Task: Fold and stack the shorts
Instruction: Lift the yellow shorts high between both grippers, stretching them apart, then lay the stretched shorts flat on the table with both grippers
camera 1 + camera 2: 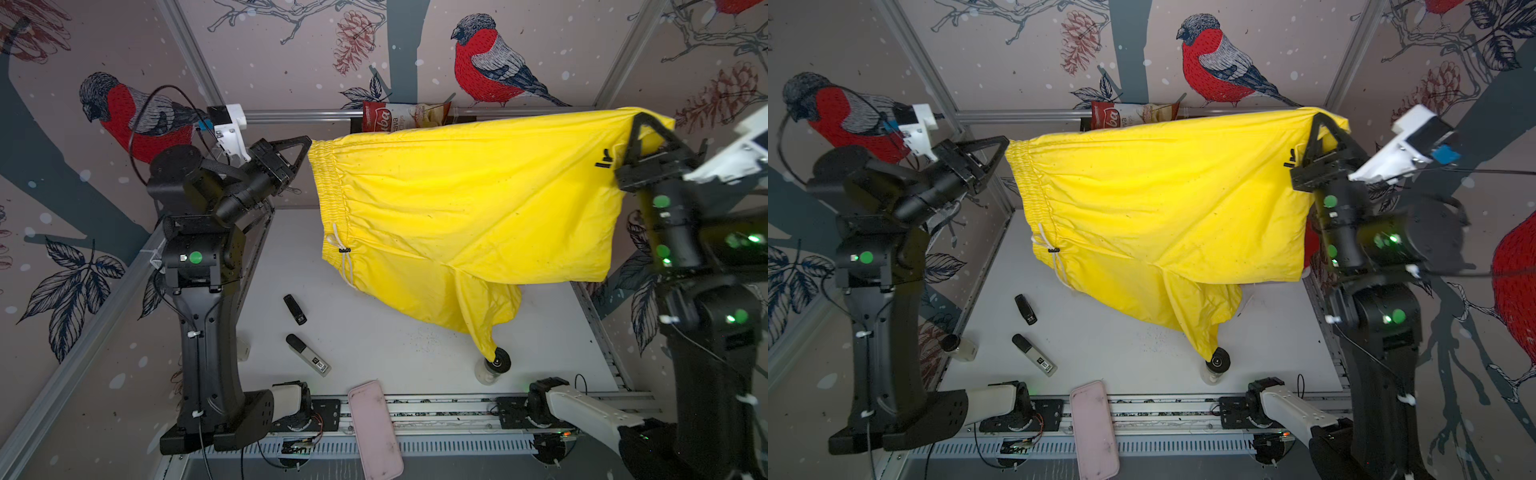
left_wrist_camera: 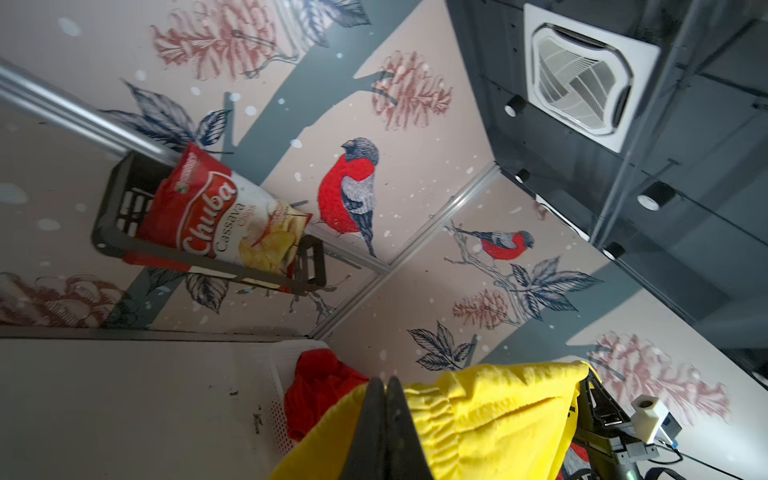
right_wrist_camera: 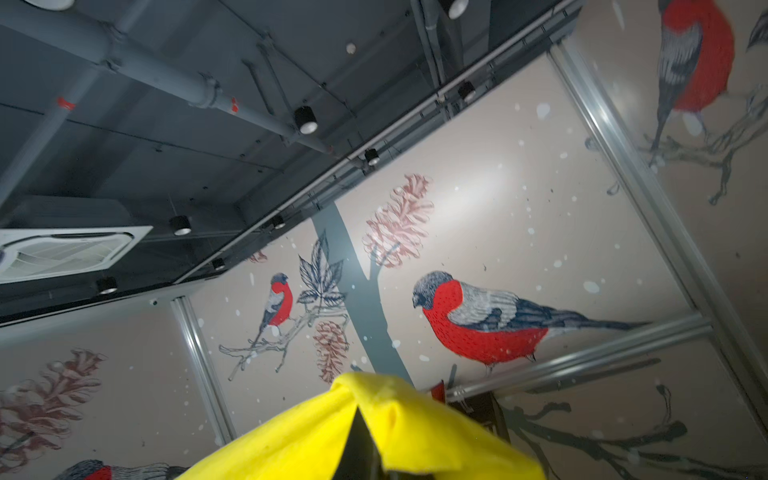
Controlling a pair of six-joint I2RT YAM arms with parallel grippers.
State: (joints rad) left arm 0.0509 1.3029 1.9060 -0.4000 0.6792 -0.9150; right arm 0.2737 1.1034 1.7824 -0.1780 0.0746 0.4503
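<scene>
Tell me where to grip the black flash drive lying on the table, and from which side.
Grip the black flash drive across its narrow sides at mid-length, coming straight down from above: it lies flat on the white table with nothing touching it. The left gripper is nearer but holds the yellow shorts.

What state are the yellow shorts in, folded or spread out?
Spread out, unfolded: the yellow shorts hang stretched between the left gripper at the waistband and the right gripper at a leg hem.
</scene>
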